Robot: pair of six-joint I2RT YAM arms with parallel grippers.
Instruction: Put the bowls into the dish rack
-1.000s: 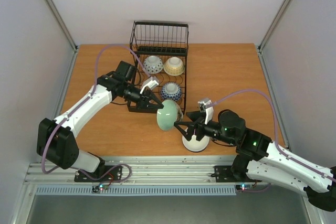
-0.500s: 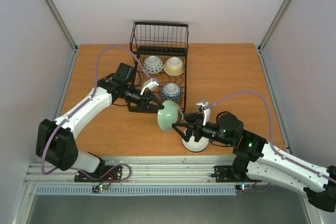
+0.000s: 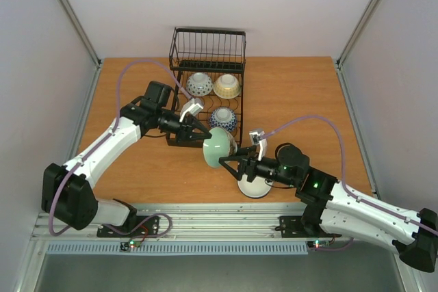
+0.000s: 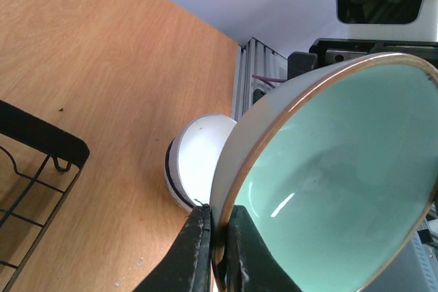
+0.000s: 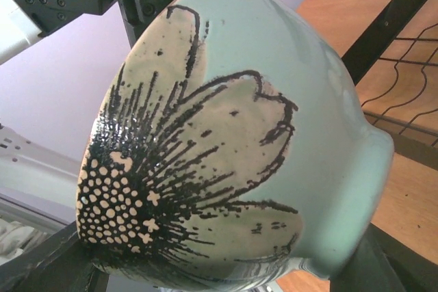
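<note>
My left gripper (image 3: 205, 139) is shut on the rim of a celadon green bowl (image 3: 218, 149) with a black flower on its outside, and holds it tilted in the air just in front of the black wire dish rack (image 3: 208, 66). In the left wrist view the pads (image 4: 198, 251) pinch the green bowl's rim (image 4: 328, 189). My right gripper (image 3: 230, 167) is closed on the green bowl, its fingers spread on either side. A white bowl (image 3: 254, 185) sits upright on the table below it and also shows in the left wrist view (image 4: 195, 169).
The rack holds a blue-and-white bowl (image 3: 200, 85), a cream-yellow bowl (image 3: 227, 86) and another blue patterned bowl (image 3: 223, 119); its tall basket end is at the back. A rack corner (image 4: 41, 143) shows in the left wrist view. Grey walls flank the table.
My right gripper has moved left and forward up to the green bowl. My left gripper has kept the green bowl in about the same place.
</note>
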